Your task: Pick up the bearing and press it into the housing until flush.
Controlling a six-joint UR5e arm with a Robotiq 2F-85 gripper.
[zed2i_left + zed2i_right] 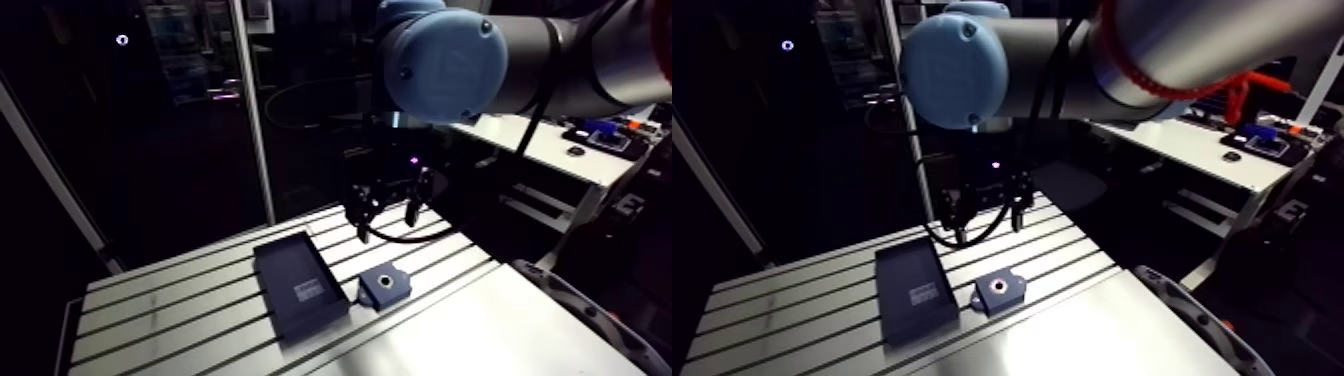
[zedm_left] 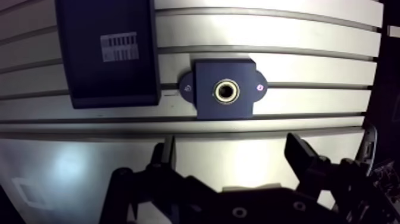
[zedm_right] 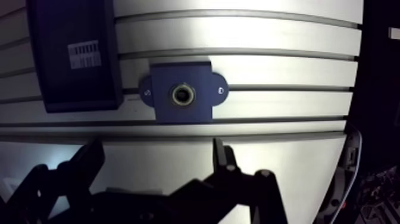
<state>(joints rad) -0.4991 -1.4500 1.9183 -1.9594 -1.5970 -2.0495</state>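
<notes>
Gripper (image 2: 232, 146) hung spread and empty, housing (image 2: 205, 106) lay ahead on the worktop (image 2: 309, 59), brass ring (image 2: 225, 90) in its bore, black box (image 2: 110, 50) beside.

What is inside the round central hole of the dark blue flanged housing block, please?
A brass-coloured metal ring, probably the bearing, lines the hole of the dark blue housing block. The ring's own centre is dark, so anything deeper is hidden, and flushness cannot be judged.

The slotted table (image 2: 309, 65) carries a dark box (image 2: 107, 77) beside the housing (image 2: 239, 72).
</notes>
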